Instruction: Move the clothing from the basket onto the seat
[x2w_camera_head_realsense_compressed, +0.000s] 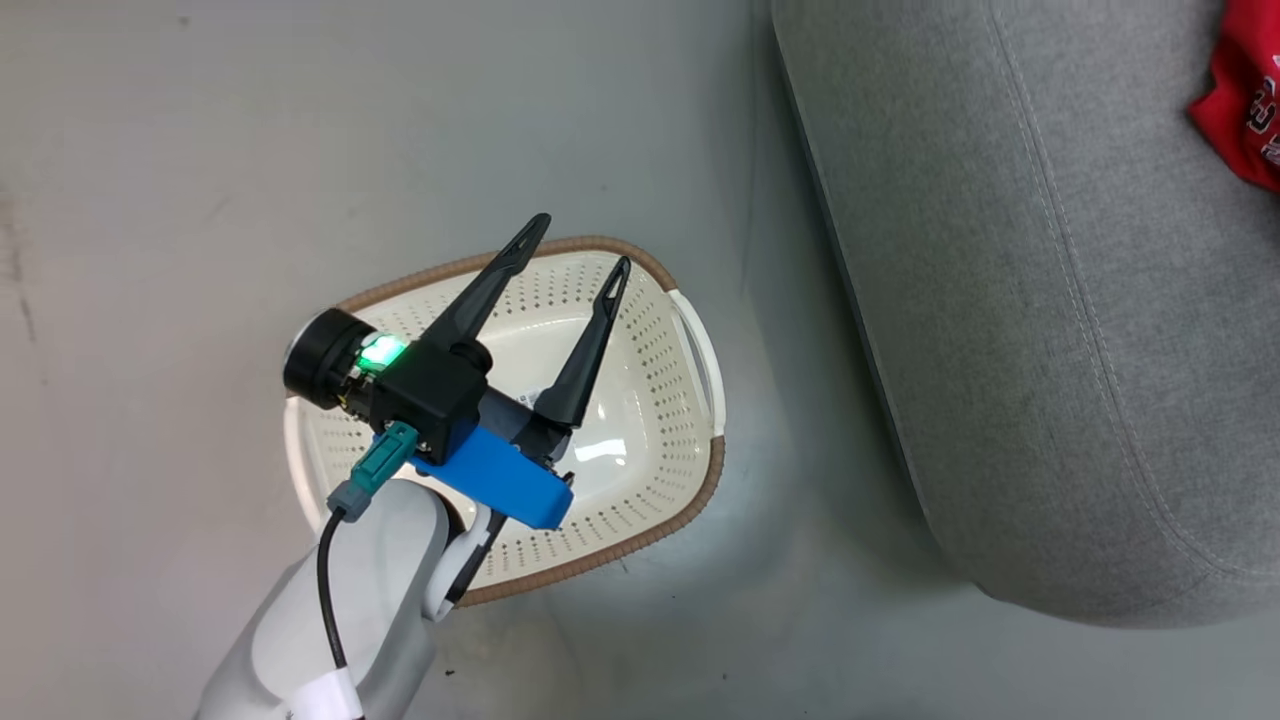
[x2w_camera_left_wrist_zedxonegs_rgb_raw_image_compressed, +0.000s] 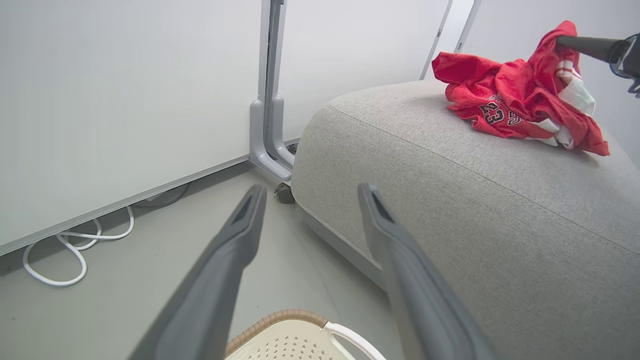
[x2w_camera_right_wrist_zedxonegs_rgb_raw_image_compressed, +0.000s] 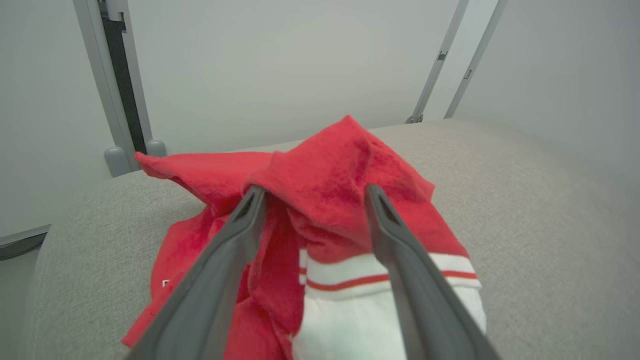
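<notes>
1. Left gripper (x2w_camera_head_realsense_compressed: 581, 241) hangs above the basket (x2w_camera_head_realsense_compressed: 650, 400), fingers slanting toward its far rim. Jaws spread wide, gripping nothing and touching nothing.
2. The basket sits on the grey floor (x2w_camera_head_realsense_compressed: 200, 150), just left of the seat (x2w_camera_head_realsense_compressed: 1000, 300), with a strip of floor between them. Its brown rim and one white side handle face the seat.
3. Right gripper (x2w_camera_right_wrist_zedxonegs_rgb_raw_image_compressed: 315, 190) is over the seat top. Its jaws are also spread wide and not pinching.
4. The clothing (x2w_camera_right_wrist_zedxonegs_rgb_raw_image_compressed: 330, 200) rises in a red peak between and against the right gripper's two fingertips. In the left wrist view a fold is drawn up to one dark finger. Cannot tell whether it is hooked there or only leaning.
5. The clothing lies crumpled on the seat top, at the far right in the head view. It is red, with a white panel, striped trim and the number 23.
6. Beyond the seat are pale wall panels and a grey upright post (x2w_camera_left_wrist_zedxonegs_rgb_raw_image_compressed: 270, 125). A white cable (x2w_camera_left_wrist_zedxonegs_rgb_raw_image_compressed: 75, 260) is looped on the floor at the wall's foot.
</notes>
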